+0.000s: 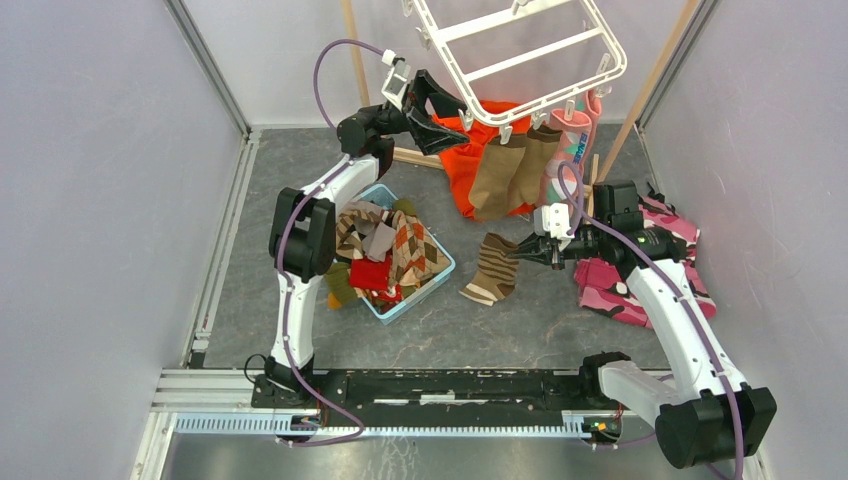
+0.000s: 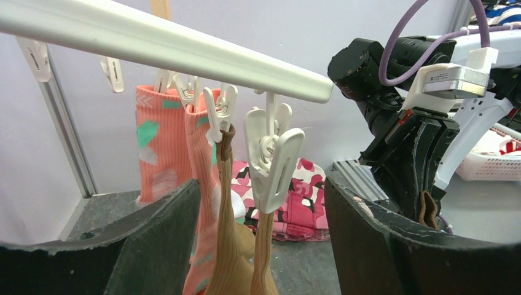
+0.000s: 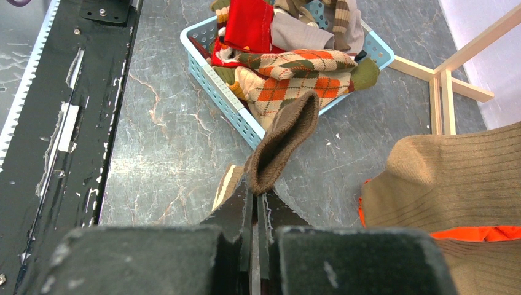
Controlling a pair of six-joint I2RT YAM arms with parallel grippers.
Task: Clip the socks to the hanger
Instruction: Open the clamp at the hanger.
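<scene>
Hanger (image 1: 535, 52) hangs far centre with brown socks (image 1: 510, 170) and pink sock (image 1: 560, 150) clipped, orange garment (image 1: 455, 165) behind; left gripper (image 1: 455, 112) spread astride a clip (image 2: 270, 166); right gripper (image 1: 526, 248) pinches striped sock (image 1: 490, 270) between sock-filled blue basket (image 1: 425, 290) and pink camouflage cloth (image 1: 610, 290).

L arm (image 1: 300, 240) & R arm (image 1: 680, 320) looked alike: white shells on the long links, chunky black housings at the joints. A purple cable (image 1: 325, 60) ran along each. L gripper (image 1: 447, 118) & R gripper (image 1: 525, 250) had broad black fingers (image 2: 381, 246), scuffed w/ pale specks. A white cam block (image 1: 397, 82) sat at each wrist; R's had a grey plate. Both bases sat on a scratched black rail (image 1: 450, 385) w/ a silver toothed strip (image 1: 380, 425) in front.
</scene>
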